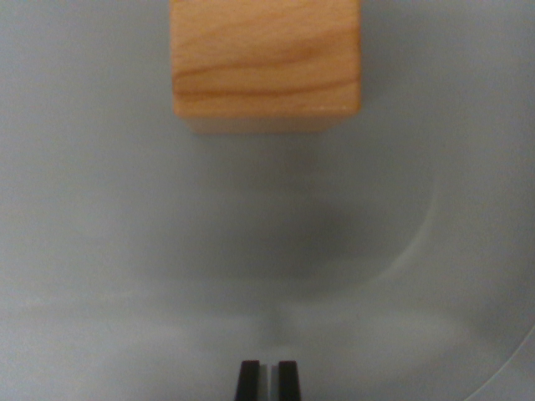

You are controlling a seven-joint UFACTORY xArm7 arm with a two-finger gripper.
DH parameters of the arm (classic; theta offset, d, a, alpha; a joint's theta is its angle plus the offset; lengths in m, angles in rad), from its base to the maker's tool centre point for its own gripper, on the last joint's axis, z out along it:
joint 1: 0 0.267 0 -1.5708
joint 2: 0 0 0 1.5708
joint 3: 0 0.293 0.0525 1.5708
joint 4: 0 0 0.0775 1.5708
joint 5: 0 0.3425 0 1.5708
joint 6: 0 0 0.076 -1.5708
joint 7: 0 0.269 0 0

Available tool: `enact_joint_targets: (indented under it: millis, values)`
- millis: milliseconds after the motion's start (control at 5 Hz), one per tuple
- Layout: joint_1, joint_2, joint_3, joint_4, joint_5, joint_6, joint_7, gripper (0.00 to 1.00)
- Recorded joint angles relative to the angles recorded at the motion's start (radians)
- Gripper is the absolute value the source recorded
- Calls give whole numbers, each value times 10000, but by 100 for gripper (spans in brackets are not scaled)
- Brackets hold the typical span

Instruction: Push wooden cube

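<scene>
A wooden cube (266,58) with light orange grain fills the top centre of the wrist view, resting on a pale grey surface (100,251); its top is cut off by the frame edge. My gripper (268,380) shows at the bottom centre as two black fingertips standing close together with only a thin gap, holding nothing. The cube lies straight ahead of the fingertips, well apart from them.
A soft dark shadow spreads over the grey surface between the cube and the fingertips. A faint curved line arcs through the wrist view's right side.
</scene>
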Motion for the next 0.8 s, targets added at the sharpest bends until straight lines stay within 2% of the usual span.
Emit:
enact_joint_targets:
  millis: [200, 400, 600, 800]
  values:
    - [0, 0, 0, 0, 0, 0, 0, 100]
    - [19, 125, 25, 164, 46, 42, 5, 100]
    - [19, 125, 25, 164, 46, 42, 5, 100]
    - [46, 301, 60, 395, 111, 102, 12, 100]
